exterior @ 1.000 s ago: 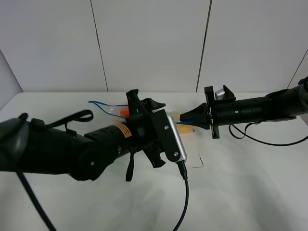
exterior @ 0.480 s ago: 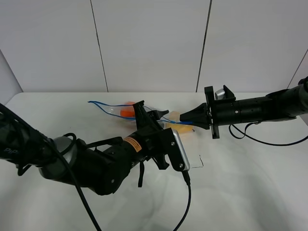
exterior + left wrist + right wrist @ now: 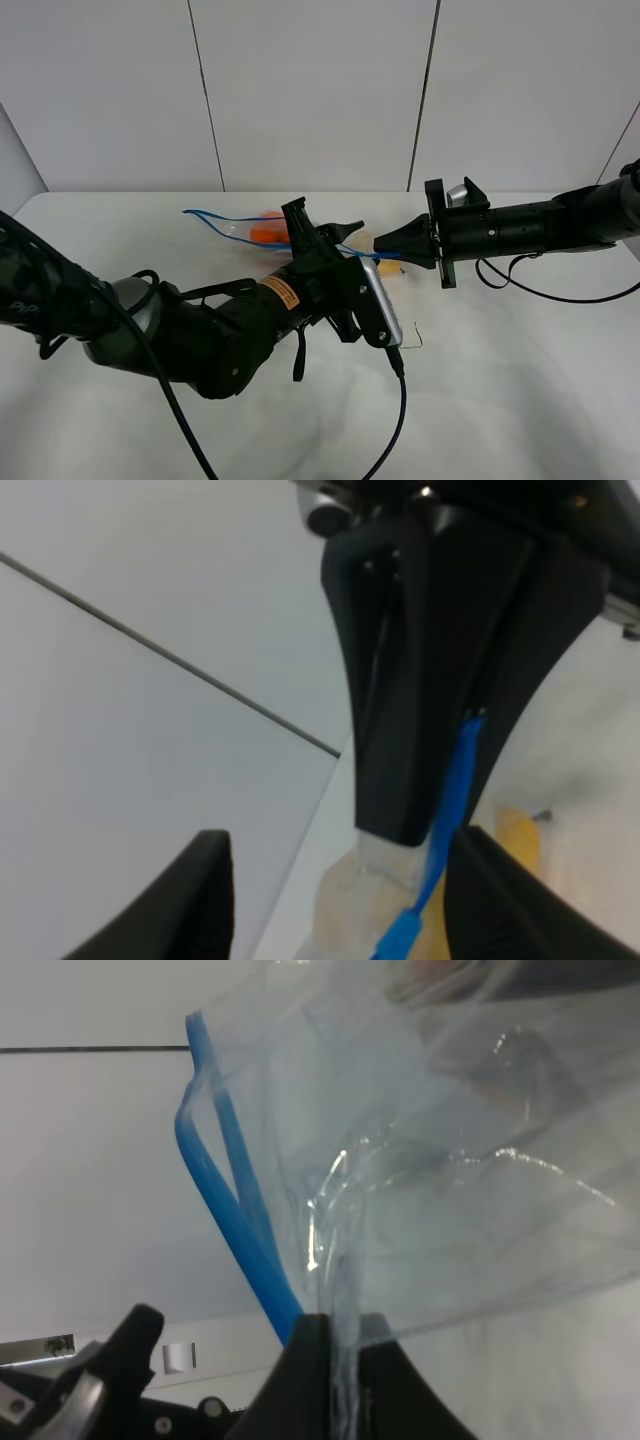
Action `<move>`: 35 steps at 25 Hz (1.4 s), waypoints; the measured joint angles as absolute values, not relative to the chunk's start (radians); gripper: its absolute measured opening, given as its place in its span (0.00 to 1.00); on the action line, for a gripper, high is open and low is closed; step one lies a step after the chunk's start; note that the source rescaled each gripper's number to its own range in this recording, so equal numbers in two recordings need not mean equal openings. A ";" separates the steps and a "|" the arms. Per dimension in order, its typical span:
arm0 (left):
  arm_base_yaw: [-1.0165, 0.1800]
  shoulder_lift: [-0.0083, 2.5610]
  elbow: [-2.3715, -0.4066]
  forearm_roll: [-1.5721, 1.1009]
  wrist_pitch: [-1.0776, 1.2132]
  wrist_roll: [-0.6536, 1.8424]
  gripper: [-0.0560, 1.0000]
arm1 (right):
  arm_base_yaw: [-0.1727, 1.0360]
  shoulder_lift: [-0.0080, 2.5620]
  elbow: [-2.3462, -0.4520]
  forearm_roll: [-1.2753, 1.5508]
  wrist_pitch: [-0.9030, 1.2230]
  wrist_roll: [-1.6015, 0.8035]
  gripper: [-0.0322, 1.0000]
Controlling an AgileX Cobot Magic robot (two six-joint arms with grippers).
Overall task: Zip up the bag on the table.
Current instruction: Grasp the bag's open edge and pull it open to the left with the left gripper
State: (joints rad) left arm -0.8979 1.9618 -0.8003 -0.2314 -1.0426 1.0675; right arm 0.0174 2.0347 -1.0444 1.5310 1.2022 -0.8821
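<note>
The left gripper (image 3: 322, 222) has come forward, its jaws closer but still apart, one each side of the blue strip (image 3: 440, 820) on the bag (image 3: 255, 228). The right gripper (image 3: 385, 243) pinches the bag's end tight. The bag lies across the table (image 3: 500, 380), with its strip running sideways from that pinch. Only the left wrist view shows the strip between the jaws.

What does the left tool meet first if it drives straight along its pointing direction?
Left tool: probably the blue zipper strip of the bag, running ahead between its fingers; just beyond, the shut right tool pinching it. Depth is unclear.
</note>
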 joint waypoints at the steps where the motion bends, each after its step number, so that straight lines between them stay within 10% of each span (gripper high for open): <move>1: -0.893 1.962 -0.800 -0.231 -1.042 1.060 0.60 | 0.017 2.035 -1.044 1.531 1.202 -0.882 0.03; 19: -0.879 2.002 -0.801 -0.148 -1.008 1.021 0.57 | 0.017 2.035 -1.044 1.533 1.202 -0.878 0.03; 35: -0.875 2.019 -0.801 -0.159 -1.053 1.024 0.07 | 0.017 2.035 -1.044 1.531 1.202 -0.873 0.03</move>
State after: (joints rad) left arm -0.8754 2.0193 -0.8011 -0.1591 -1.0527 1.0239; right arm 0.0174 2.0347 -1.0444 1.5307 1.2022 -0.8731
